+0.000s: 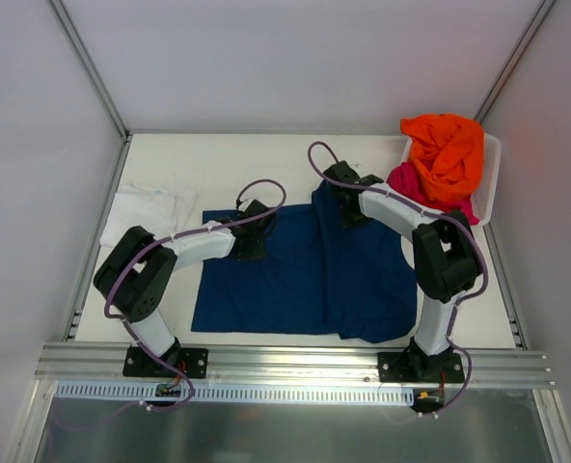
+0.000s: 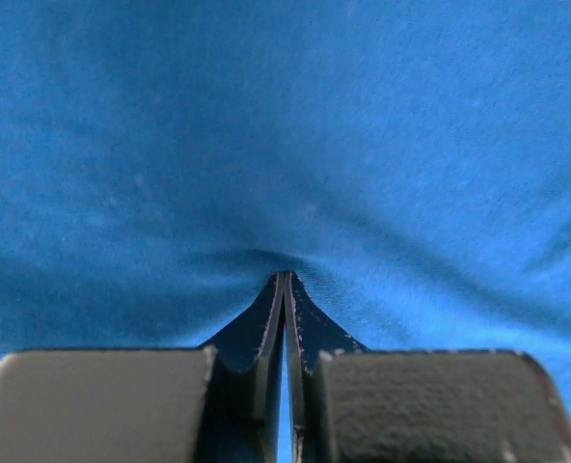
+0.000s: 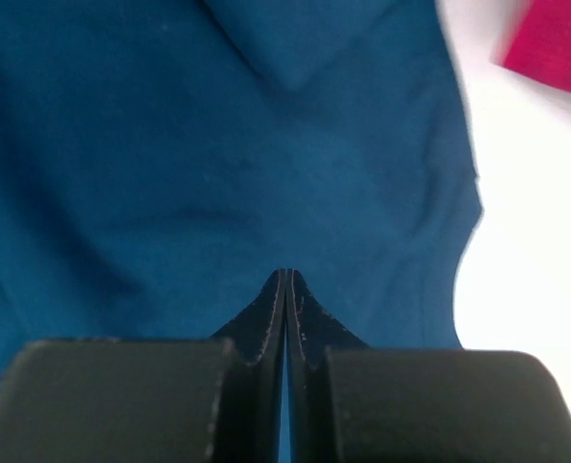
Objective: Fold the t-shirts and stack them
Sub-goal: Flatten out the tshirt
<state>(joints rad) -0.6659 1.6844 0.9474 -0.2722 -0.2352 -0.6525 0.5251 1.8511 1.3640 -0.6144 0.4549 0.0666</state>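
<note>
Navy shirt (image 1: 295, 280) is partly folded; left gripper (image 2: 285, 276) and right gripper (image 3: 285, 274) press on it, jaws together. White shirt (image 1: 150, 207) lies aside. Orange shirt (image 1: 447, 152) and pink shirt (image 1: 406, 180) wait in basket (image 1: 493, 172).

Left arm (image 1: 194, 243) & right arm (image 1: 394, 206): white link shells w/ chunky black joints, thin purple cables (image 1: 262, 181) looping alongside, black base plates (image 1: 165, 363) at the bottom; left gripper (image 2: 284, 278) & right gripper (image 3: 285, 275) have black tapered fingers (image 2: 264, 323), grey blocky housings.
</note>
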